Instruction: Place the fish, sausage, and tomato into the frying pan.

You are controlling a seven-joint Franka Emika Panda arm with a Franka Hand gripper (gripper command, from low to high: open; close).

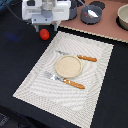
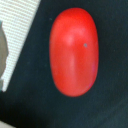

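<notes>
The tomato (image 1: 44, 34) is a small glossy red ball on the dark table, just off the far corner of the placemat at the exterior view's left. It fills the wrist view (image 2: 74, 52), and a finger shows at the left edge there. My gripper (image 1: 44, 27) hangs right above the tomato with its fingers apart, not closed on it. The frying pan (image 1: 91, 15) is a round blue-grey vessel on the brown board at the back. A small white piece (image 1: 92, 12) lies in it, likely the fish. The brownish piece next to it is likely the sausage.
A striped placemat (image 1: 95, 80) carries a tan plate (image 1: 68, 66), with a knife (image 1: 86, 58) and a fork (image 1: 70, 82) with orange-brown handles. A cream vessel (image 1: 123, 17) stands at the back right edge. A dark round object (image 1: 98, 4) sits behind the pan.
</notes>
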